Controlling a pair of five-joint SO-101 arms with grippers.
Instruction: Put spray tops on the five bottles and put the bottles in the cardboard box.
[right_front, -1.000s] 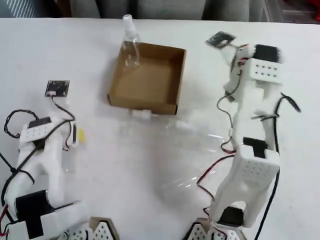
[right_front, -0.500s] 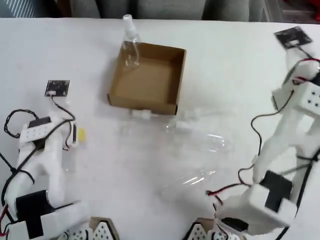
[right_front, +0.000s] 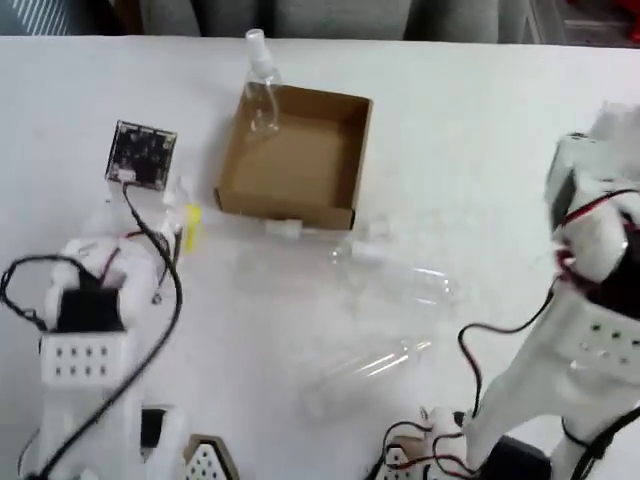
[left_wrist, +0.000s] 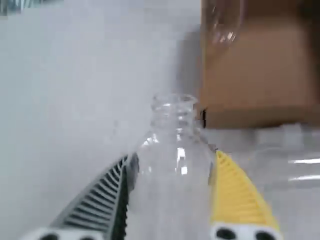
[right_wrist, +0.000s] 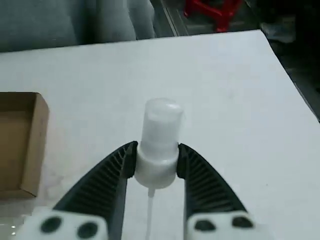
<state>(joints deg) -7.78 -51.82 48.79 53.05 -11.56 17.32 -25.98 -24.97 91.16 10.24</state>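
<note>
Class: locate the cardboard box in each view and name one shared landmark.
High view: cardboard box upper centre on the white table.
Left wrist view: box just beyond the bottle in the left tool.
Right wrist view: box aside from the spray top in the right tool.
Shared landmark: the table.

I see a standing bottle (right_front: 262, 92) at the box's (right_front: 285, 206) far left corner, three loose bottles (right_front: 405, 283) lying on the table (right_front: 480, 120) before it

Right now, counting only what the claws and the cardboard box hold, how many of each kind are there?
Clear plastic bottles: 2 (boxed bottle, open bottle in left claw)
White spray tops: 2 (fitted top, loose top in right claw)
Total: 4
</note>
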